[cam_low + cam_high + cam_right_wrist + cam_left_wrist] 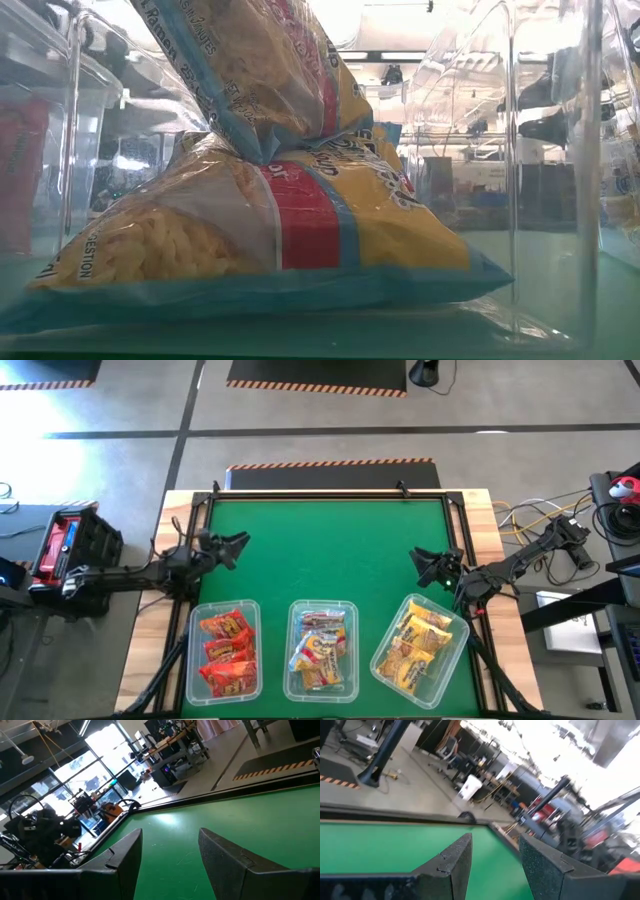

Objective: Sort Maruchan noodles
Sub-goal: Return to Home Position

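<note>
Broadly, you have the green surface (330, 550) bare across its middle and far half, with everything else gathered along the near edge and the two sides. Your left arm (120, 575) reaches in from the left side and your right arm (520, 565) from the right, each stretched low toward the surface's edge. Three clear bins stand in a row on the near edge: the left bin (191, 660) and the middle bin (290, 660) sit square to the edge, and the right bin (462, 632) is turned at a slant. All the noodles you can see are inside these bins. The red-orange packets (225, 650) lie in the left bin, the yellow-pink packets (322, 650) in the middle bin, and the yellow packets (415, 645) in the right one. From table height you look through a clear bin wall at one packet lying flat (260, 230) with a second packet leaning tilted on top of it (270, 80); you cannot tell which bin that is. Your left claw (235, 547) hangs over the surface's left margin, beyond the left bin, and its wrist camera shows the claw (495, 840) spread with only green between its fingers. Your right claw (420, 565) sits just beyond the right bin's far corner, and its own camera shows that claw (170, 832) likewise released and holding nothing.
</note>
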Action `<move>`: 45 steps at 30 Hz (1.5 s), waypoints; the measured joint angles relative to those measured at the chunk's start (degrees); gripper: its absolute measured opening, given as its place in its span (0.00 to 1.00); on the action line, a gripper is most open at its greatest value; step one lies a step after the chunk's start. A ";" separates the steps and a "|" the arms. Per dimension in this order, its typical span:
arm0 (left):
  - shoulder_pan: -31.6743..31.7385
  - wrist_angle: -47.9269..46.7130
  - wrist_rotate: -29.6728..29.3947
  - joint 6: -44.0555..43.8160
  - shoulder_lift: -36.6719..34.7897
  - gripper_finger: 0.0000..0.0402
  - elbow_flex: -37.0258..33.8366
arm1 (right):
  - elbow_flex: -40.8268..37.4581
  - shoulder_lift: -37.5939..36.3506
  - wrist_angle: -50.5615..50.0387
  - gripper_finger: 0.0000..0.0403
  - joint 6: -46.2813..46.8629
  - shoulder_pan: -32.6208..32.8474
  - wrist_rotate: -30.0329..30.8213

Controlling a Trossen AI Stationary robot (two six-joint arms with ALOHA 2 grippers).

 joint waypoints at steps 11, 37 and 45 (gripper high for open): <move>0.00 0.02 -0.02 0.00 -8.89 0.36 -0.02 | 0.00 0.00 0.00 0.45 0.01 0.00 0.00; -0.02 0.02 -0.02 0.00 -9.92 0.36 0.39 | 0.02 0.00 0.01 0.45 0.01 0.00 0.00; -0.02 0.02 -0.02 0.00 -9.50 0.36 0.47 | 0.02 0.00 0.00 0.45 0.02 0.02 0.00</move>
